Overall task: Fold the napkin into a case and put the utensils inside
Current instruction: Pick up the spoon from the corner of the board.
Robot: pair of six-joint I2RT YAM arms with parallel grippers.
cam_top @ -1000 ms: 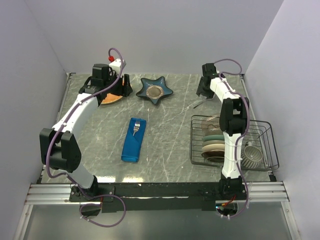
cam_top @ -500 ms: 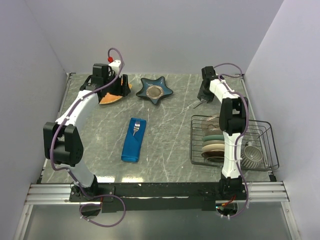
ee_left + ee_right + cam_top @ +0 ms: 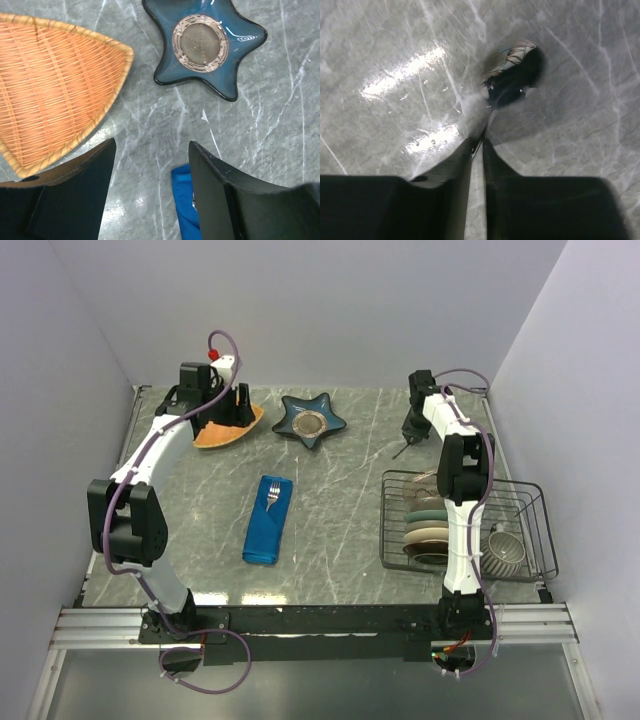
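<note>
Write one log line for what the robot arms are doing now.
right fingers: shut on spoon | left fingers: open, empty | fork: on case

The overhead camera looks down from behind both bases. One on the left pincer [image 3: 152, 145], close, shares the star dish [image 3: 202, 45] beyond its tips; one on the right pincer [image 3: 478, 140], nearer, the spoon [image 3: 512, 75].

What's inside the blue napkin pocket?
Part of a silver fork shows near the far end of the blue case; anything deeper is hidden by cloth. The spoon is outside, pinched in the right gripper.
</note>
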